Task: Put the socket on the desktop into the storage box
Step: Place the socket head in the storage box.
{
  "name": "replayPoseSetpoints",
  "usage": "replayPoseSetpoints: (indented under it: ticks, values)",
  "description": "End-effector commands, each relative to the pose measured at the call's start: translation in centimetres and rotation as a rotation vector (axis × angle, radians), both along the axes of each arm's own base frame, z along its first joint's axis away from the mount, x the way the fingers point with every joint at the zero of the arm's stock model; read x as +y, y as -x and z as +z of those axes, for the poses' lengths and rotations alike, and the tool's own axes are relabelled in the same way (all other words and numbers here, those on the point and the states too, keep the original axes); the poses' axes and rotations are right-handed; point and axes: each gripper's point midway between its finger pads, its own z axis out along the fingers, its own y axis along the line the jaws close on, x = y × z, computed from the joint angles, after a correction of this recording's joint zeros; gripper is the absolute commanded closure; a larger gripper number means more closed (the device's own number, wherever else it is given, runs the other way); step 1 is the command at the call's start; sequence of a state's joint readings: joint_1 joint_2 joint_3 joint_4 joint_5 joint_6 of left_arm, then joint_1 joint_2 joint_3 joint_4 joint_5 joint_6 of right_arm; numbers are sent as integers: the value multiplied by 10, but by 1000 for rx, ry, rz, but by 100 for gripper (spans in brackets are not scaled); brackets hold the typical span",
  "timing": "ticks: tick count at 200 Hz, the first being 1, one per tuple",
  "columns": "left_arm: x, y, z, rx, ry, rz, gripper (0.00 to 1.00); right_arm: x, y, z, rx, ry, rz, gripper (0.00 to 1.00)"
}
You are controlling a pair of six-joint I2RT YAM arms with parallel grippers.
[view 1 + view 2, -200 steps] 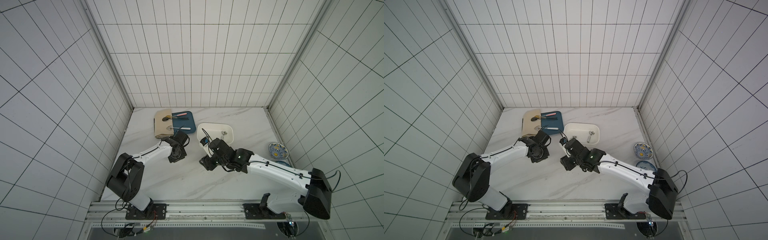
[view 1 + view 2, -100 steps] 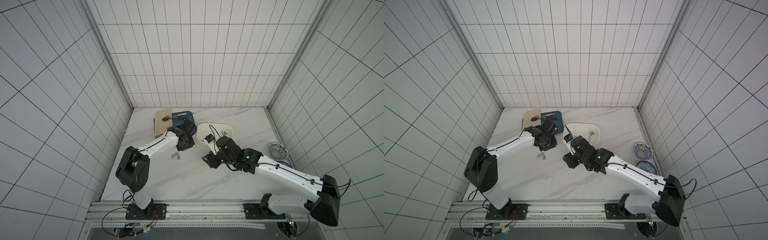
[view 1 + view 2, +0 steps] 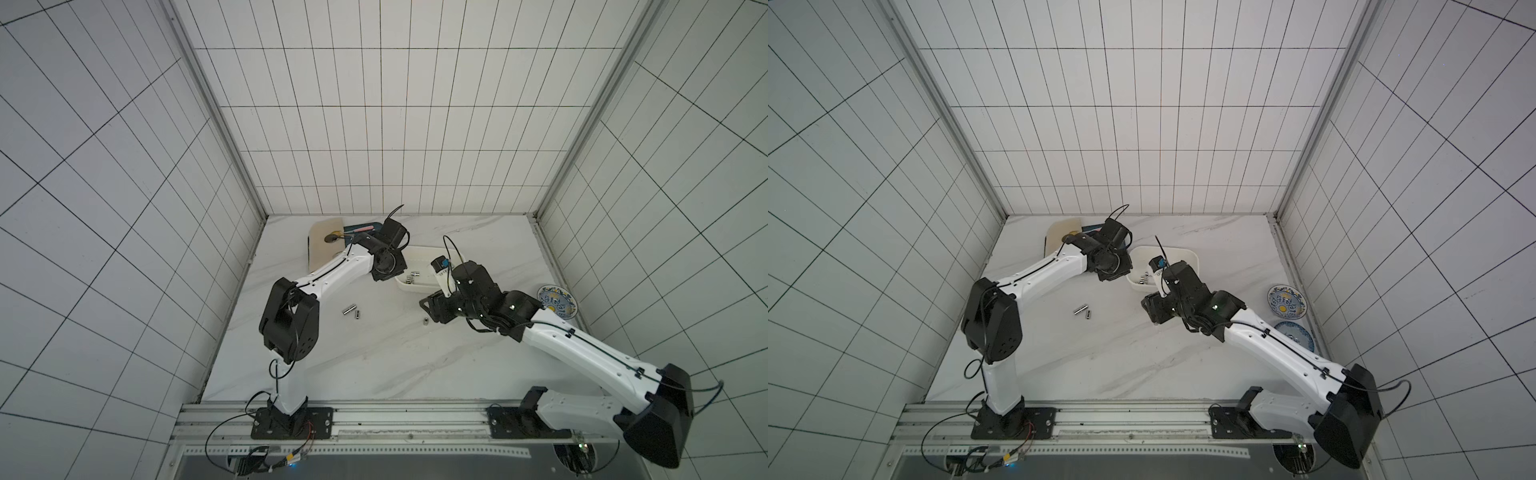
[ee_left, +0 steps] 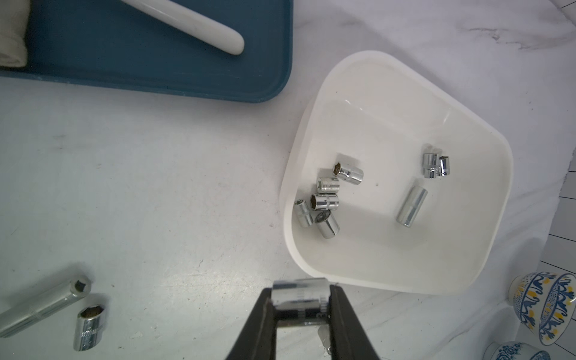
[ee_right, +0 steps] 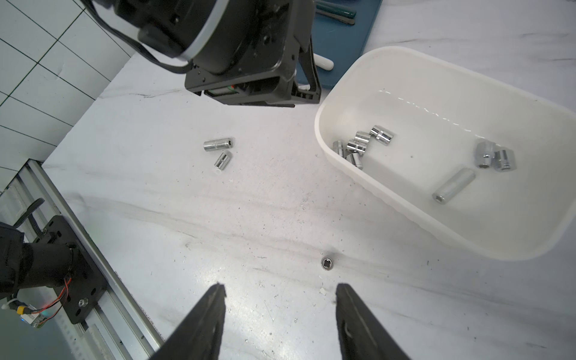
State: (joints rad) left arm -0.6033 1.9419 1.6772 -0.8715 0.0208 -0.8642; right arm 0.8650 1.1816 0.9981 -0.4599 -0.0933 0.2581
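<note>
My left gripper (image 4: pixel 300 304) is shut on a short chrome socket (image 4: pixel 299 294), held above the marble just outside the near rim of the white storage box (image 4: pixel 311 124). In both top views this gripper (image 3: pixel 388 270) hangs at the box's left edge (image 3: pixel 415 249). Several sockets (image 4: pixel 327 199) lie inside the box. Two sockets lie side by side on the desktop, one long (image 5: pixel 218 145) and one short (image 5: pixel 223 161). A third socket (image 5: pixel 327 262) stands upright just ahead of my open, empty right gripper (image 5: pixel 280 293).
A dark-blue tray (image 4: pixel 156 62) holding a white handle lies left of the box, with a beige board (image 3: pixel 324 245) to its left. Two blue patterned plates (image 3: pixel 1285 301) (image 3: pixel 1293 334) sit by the right wall. The metal base rail (image 3: pixel 374 415) runs along the table's front edge.
The left arm has carried its socket from mid-table back and right to the box's edge, uncovering the two sockets on the desktop. The right arm has shifted slightly right.
</note>
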Motion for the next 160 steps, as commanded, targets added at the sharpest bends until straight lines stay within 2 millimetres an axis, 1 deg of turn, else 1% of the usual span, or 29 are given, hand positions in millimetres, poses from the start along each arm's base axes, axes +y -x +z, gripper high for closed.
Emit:
replayPoseSetpoints:
  ticks: [1,27,48,83,117,160]
  values:
    - [-15,-13,2,-18,19,-38,73,-12,0,-7,27,7,-38,40]
    - [-31,-27,0,-21,49,-60,73,-21,-6,-11,36,16,-80,40]
    - [-42,-37,-6,-13,70,-74,73,-26,-8,-13,39,17,-99,40]
    - [-57,-51,-14,-17,105,-95,73,-37,-14,-21,55,25,-151,40]
    - [-64,-61,-27,-4,129,-105,73,-42,-18,-26,71,22,-174,40]
    - [-70,-65,-49,31,141,-117,73,-45,-21,-28,78,15,-183,41]
